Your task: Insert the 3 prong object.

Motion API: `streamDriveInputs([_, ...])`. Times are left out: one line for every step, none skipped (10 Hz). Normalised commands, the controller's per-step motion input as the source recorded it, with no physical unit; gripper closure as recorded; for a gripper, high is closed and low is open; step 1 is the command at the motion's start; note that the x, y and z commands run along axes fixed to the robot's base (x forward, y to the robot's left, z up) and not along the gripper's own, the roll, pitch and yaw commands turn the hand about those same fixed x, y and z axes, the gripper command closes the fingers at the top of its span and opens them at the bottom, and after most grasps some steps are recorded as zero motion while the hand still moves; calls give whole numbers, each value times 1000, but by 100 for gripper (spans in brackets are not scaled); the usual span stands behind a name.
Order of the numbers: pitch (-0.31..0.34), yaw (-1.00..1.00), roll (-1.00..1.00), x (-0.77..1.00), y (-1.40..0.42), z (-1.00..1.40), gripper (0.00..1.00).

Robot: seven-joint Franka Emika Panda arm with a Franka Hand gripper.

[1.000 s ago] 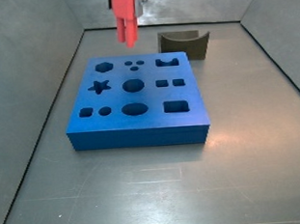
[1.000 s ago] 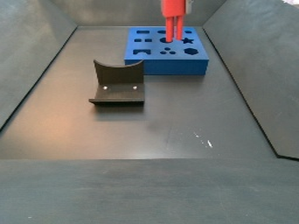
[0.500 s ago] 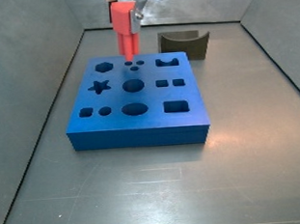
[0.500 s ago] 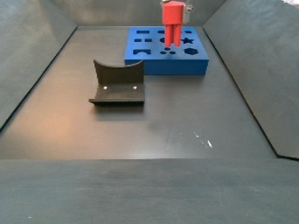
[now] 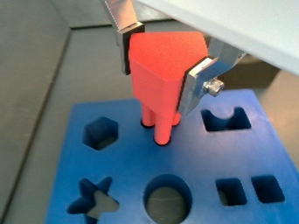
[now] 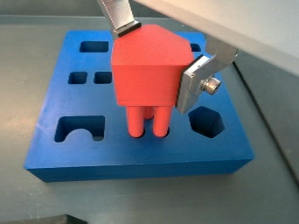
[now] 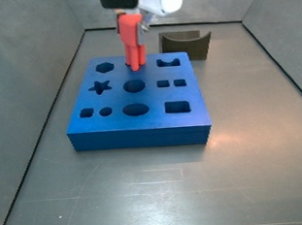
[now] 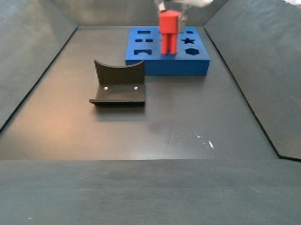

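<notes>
My gripper (image 5: pixel 163 72) is shut on the 3 prong object (image 5: pixel 163 77), a red-orange piece with a thick head and thin parallel rods below. It holds the piece upright over the blue block (image 7: pixel 138 101). In both wrist views the rod tips reach down to small round holes in the block's top (image 6: pixel 145 87). How deep they sit I cannot tell. In one side view the piece (image 7: pixel 132 43) stands at the block's far part (image 8: pixel 168 33), in the other at its near part. The silver fingers (image 6: pixel 194 80) clamp the head on two sides.
The blue block (image 6: pixel 70 149) has several other cut-outs: a hexagon (image 5: pixel 100 132), a star (image 5: pixel 96 198), a large round hole (image 5: pixel 167 197), squares and an arch. A dark olive curved-notch block (image 7: pixel 185 44) stands behind it, also in a side view (image 8: pixel 118 83). Grey walls enclose the floor.
The gripper has come down with the 3 prong object from high above the block. The rod tips are now at the block's top face.
</notes>
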Motion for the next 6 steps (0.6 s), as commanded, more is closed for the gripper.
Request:
streamDriveInputs([0, -51, -26, 6, 0, -251, 100])
streamDriveInputs([-50, 0, -56, -6, -11, -360, 100])
streamDriveInputs([-106, 63, -21, -14, 0, -460, 100])
streamDriveInputs([-129, 51, 4, -37, -34, -463, 100])
streamDriveInputs([-67, 0, 57, 0, -43, -406, 100])
streamDriveInputs([-34, 0, 91, 0, -63, -366, 100])
